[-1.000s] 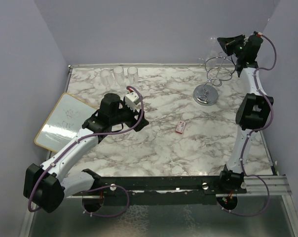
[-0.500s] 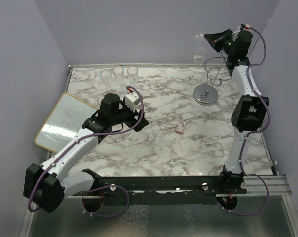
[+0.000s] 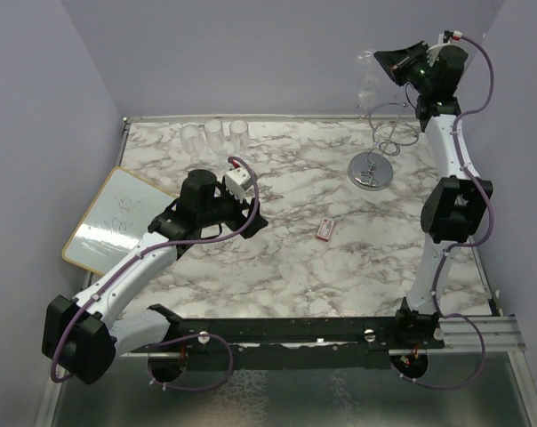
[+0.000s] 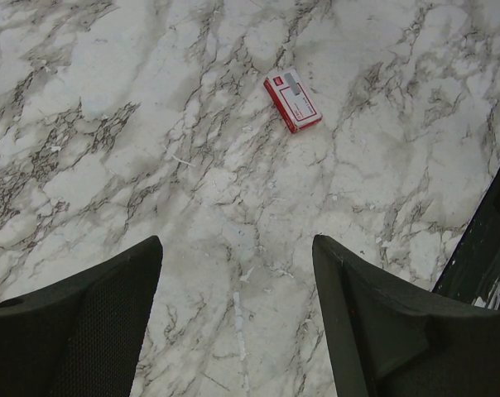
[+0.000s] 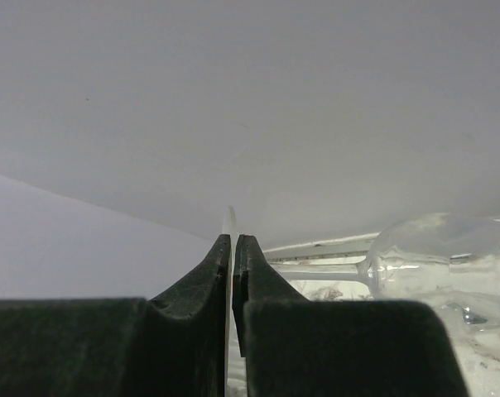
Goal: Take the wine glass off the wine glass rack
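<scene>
Top external: glass clear of the rack, carried high

Top external. Arm on the right is raised near the back wall, and the right gripper point(image 3: 395, 64) has the wine glass point(image 3: 367, 82) hanging just beyond its fingertips. The wine glass rack point(image 3: 372, 171) stands below the fingers, apart from the glass. Against 1 second earlier, gripper and glass have gone up and away from the wire ring. The other arm is unmoved.

Left wrist. The left gripper point(image 4: 237, 314) has its fingers spread with nothing between them. A small red-and-white box point(image 4: 292, 100) lies ahead of the fingertips on the marble.

Right wrist. 2 fingers are pressed on a thin clear edge, likely the glass's foot, with the bowl off to their right. Judgement: the hold is slim, so carry slowly, keep the pinch firm and stay wide of the wire.
</scene>
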Available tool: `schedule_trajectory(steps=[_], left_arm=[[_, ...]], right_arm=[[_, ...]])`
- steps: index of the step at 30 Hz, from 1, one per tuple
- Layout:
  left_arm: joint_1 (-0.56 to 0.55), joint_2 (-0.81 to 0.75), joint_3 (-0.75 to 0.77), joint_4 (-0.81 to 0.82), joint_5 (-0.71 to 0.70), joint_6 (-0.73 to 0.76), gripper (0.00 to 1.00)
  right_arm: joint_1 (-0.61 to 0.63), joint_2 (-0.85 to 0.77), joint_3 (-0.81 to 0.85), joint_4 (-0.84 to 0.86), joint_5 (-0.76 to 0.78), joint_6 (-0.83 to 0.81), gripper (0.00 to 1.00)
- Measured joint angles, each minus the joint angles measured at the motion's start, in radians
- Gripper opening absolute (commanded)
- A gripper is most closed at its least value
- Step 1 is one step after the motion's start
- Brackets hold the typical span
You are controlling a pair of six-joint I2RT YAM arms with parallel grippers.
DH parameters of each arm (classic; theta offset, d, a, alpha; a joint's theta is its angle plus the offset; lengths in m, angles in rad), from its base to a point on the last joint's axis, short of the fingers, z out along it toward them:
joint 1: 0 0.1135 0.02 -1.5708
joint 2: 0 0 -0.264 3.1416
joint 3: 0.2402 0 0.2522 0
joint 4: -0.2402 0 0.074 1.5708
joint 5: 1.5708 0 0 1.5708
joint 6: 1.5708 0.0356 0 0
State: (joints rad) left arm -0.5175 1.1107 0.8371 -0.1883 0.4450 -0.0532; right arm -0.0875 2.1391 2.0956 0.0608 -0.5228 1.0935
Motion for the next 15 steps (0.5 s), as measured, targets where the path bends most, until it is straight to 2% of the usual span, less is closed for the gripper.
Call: schedule_trajectory(steps=[15], left_arm=[[0.0, -0.003, 0.0, 0.0, 0.0, 0.0, 0.75]], right_arm=[[-0.025, -0.121, -0.005, 0.003, -0.02, -0.028, 0.01]])
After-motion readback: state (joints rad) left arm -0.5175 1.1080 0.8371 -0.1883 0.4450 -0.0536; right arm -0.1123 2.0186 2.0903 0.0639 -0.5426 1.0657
